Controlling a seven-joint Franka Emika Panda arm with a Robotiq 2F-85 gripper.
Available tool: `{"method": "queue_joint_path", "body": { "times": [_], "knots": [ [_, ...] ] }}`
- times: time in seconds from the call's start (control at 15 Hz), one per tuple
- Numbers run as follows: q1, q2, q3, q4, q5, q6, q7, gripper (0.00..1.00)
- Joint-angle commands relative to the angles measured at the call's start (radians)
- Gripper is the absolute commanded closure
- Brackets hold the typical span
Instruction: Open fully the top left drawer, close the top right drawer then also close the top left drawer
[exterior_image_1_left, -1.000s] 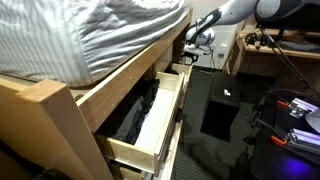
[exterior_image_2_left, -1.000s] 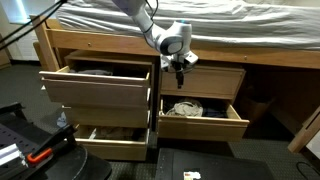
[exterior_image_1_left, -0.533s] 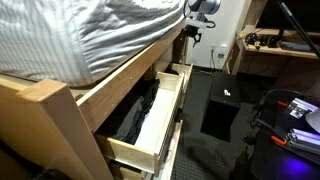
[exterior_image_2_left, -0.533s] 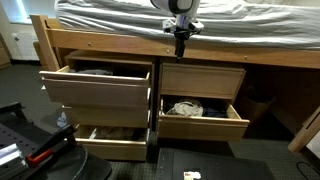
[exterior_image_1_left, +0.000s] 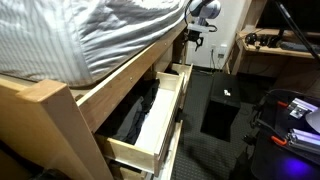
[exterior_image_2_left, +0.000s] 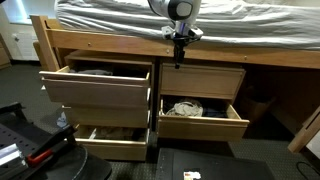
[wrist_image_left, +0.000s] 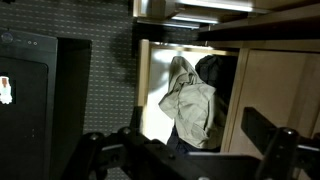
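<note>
**While the gripper hangs open, one top drawer is shut and the other stands out**

Seen from the wrist view, the gripper (wrist_image_left: 180, 158) has its two fingers (wrist_image_left: 270, 150) well apart, with nothing between them. Straight below it lies the lower right drawer (wrist_image_left: 155, 95). That drawer is pulled out and holds a crumpled pale cloth (wrist_image_left: 190, 105) with a dark item (wrist_image_left: 215, 68) just beside it.

In an exterior view the gripper (exterior_image_2_left: 179, 60) points downward in front of the bed rail (exterior_image_2_left: 250, 47) and touches nothing. Just under its fingertips is the top right drawer (exterior_image_2_left: 203, 82), whose plain front sits flush with the frame, so it is shut. The gripper hangs over the end of that front nearest the middle post.

Farther off to the gripper's side, the top left drawer (exterior_image_2_left: 95, 92) is drawn out of the frame. In an exterior view, black clothing (exterior_image_1_left: 135, 115) lies along this long drawer (exterior_image_1_left: 163, 118), which is well apart from the gripper (exterior_image_1_left: 197, 44). Beneath it the lower left drawer (exterior_image_2_left: 110, 148) also stands out.
</note>
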Motion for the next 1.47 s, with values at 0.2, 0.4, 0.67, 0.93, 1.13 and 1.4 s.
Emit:
{"method": "queue_joint_path", "body": {
  "times": [0.2, 0.4, 0.67, 0.93, 1.13, 1.4],
  "knots": [
    [-0.022, -0.203, 0.01, -0.323, -0.014, -0.004, -0.183, 0.0],
    [-0.017, -0.225, 0.009, -0.381, -0.021, -0.028, -0.226, 0.0],
    [0.003, -0.212, 0.006, -0.428, -0.053, -0.074, -0.248, 0.0],
    [0.041, -0.14, 0.002, -0.422, -0.121, -0.199, -0.229, 0.0],
    [0.044, -0.123, 0.004, -0.411, -0.102, -0.165, -0.213, 0.0],
    [0.043, -0.122, 0.002, -0.402, -0.103, -0.164, -0.212, 0.0]
  ]
}}
